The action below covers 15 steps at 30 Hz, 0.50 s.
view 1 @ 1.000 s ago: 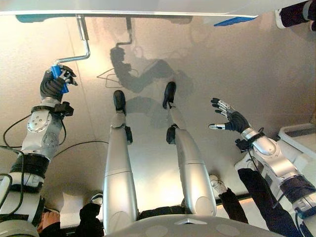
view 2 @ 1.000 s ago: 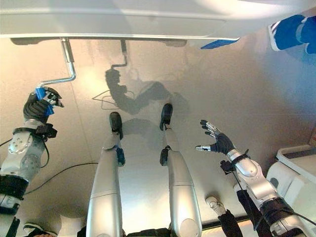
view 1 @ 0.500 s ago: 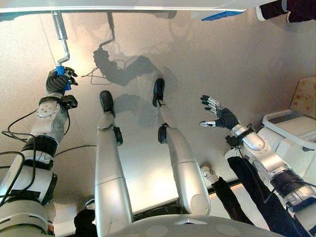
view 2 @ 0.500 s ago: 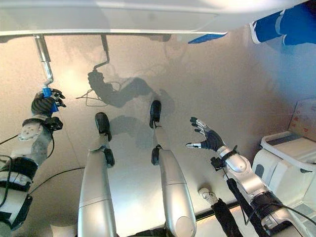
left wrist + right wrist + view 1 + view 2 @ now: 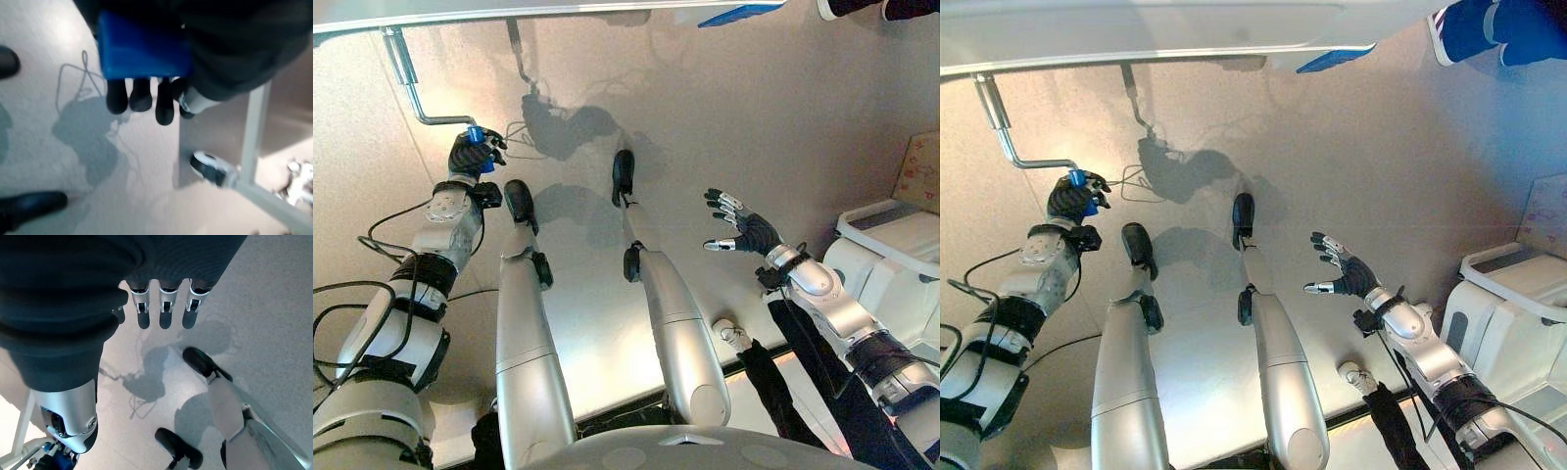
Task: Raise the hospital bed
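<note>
The hospital bed's pale underside (image 5: 1185,29) runs along the far edge of the eye views. A metal crank (image 5: 411,93) hangs from it at the left and bends toward a blue handle (image 5: 474,134). My left hand (image 5: 470,155) is shut on that handle, to the right of the crank's shaft. In the left wrist view the blue handle (image 5: 142,46) sits inside the hand, dark fingertips (image 5: 141,97) curled under it. My right hand (image 5: 741,228) hovers open over the floor at the right, holding nothing; its fingers (image 5: 164,308) are straight.
A white cart (image 5: 891,264) stands at the right with a cardboard box (image 5: 925,171) behind it. A person's blue-covered foot (image 5: 1494,29) shows at the far right by the bed. A blue part (image 5: 739,12) sticks out under the bed frame.
My left hand has swung the blue handle round: it was left of the shaft, then below it, and now lies to its right. The camera also shifted. The right hand stays open.
</note>
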### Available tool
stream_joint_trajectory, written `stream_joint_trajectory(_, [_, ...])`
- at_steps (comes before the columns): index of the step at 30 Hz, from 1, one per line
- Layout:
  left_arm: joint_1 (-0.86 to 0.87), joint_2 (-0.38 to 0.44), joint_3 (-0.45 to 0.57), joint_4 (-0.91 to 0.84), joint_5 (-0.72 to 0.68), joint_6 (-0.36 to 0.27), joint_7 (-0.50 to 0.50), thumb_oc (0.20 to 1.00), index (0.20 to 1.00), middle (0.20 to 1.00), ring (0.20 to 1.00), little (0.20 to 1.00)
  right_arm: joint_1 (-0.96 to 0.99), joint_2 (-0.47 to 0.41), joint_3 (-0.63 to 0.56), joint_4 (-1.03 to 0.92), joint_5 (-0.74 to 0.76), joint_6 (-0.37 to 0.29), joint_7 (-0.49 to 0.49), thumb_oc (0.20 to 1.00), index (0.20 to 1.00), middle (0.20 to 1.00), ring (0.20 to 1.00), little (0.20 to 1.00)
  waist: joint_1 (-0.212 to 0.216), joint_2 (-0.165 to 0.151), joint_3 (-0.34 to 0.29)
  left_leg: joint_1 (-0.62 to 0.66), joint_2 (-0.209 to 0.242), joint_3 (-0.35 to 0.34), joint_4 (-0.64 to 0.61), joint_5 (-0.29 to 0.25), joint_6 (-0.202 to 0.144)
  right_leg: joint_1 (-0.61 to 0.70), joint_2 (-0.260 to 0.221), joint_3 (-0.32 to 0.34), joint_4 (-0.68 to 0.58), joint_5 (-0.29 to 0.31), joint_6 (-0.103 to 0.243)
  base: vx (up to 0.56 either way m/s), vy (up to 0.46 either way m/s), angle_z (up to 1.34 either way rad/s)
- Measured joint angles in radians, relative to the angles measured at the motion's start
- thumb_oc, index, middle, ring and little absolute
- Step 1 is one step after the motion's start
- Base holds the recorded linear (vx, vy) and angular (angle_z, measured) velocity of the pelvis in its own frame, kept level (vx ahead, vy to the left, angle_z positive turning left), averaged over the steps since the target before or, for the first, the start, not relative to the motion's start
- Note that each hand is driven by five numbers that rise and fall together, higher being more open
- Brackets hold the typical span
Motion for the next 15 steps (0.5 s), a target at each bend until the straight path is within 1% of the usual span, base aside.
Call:
stream_joint_trajectory(6, [0.011, 0.013, -0.011, -0.092, 0.017, -0.003, 0.003, 0.2, 0.2, 0.2, 0.2, 0.2, -0.004, 0.0, -0.002, 0.005, 0.0, 0.001, -0.002, 1.0, 1.0, 1.0, 1.0, 1.0, 0.002, 0.0, 0.0, 0.017, 0.0, 0.017, -0.004, 0.001, 0.002, 0.001, -0.004, 0.017, 0.012, -0.003, 0.004, 0.0, -0.037, -0.02])
stream_joint_trajectory(7, [0.041, 0.043, -0.023, -0.17, 0.016, -0.005, 0.003, 0.2, 0.2, 0.2, 0.2, 0.2, -0.002, 0.0, -0.002, 0.006, -0.001, 0.001, -0.004, 1.0, 1.0, 1.0, 1.0, 1.0, 0.003, 0.001, 0.0, 0.018, 0.0, 0.02, -0.008, 0.002, 0.003, -0.001, -0.005, 0.02, 0.012, -0.003, 0.004, 0.0, -0.042, -0.01])
stream_joint_trajectory(10, [0.111, 0.102, -0.023, -0.301, -0.002, -0.006, -0.003, 0.2, 0.2, 0.2, 0.2, 0.2, 0.006, 0.001, -0.008, 0.012, -0.002, 0.002, -0.007, 1.0, 1.0, 1.0, 1.0, 1.0, 0.01, 0.002, 0.001, 0.03, -0.001, 0.023, -0.019, 0.006, 0.003, 0.002, -0.008, 0.023, 0.015, -0.001, 0.001, 0.0, -0.04, 0.0])
stream_joint_trajectory(12, [0.143, 0.123, -0.02, -0.335, -0.022, -0.005, -0.013, 0.2, 0.2, 0.2, 0.2, 0.2, 0.01, 0.002, -0.012, 0.016, -0.006, 0.002, -0.007, 1.0, 1.0, 1.0, 1.0, 1.0, 0.019, 0.003, 0.002, 0.041, -0.002, 0.026, -0.03, 0.009, 0.003, 0.006, -0.01, 0.025, 0.016, -0.004, 0.002, 0.0, -0.024, 0.0])
stream_joint_trajectory(14, [0.256, 0.163, 0.021, -0.46, -0.046, -0.005, -0.031, 0.2, 0.2, 0.2, 0.2, 0.2, 0.031, 0.004, -0.026, 0.017, -0.015, 0.002, -0.006, 1.0, 1.0, 1.0, 1.0, 1.0, 0.033, 0.009, 0.006, 0.066, -0.005, 0.027, -0.051, 0.013, -0.001, 0.016, -0.014, 0.025, 0.021, -0.013, 0.001, 0.01, -0.061, 0.02])
stream_joint_trajectory(15, [0.276, 0.165, 0.034, -0.497, -0.052, -0.006, -0.036, 0.2, 0.2, 0.2, 0.2, 0.2, 0.043, 0.003, -0.03, 0.015, -0.019, 0.002, -0.007, 1.0, 1.0, 1.0, 1.0, 1.0, 0.035, 0.011, 0.007, 0.074, -0.007, 0.028, -0.061, 0.017, -0.002, 0.019, -0.014, 0.025, 0.023, -0.015, 0.0, 0.01, -0.041, 0.07])
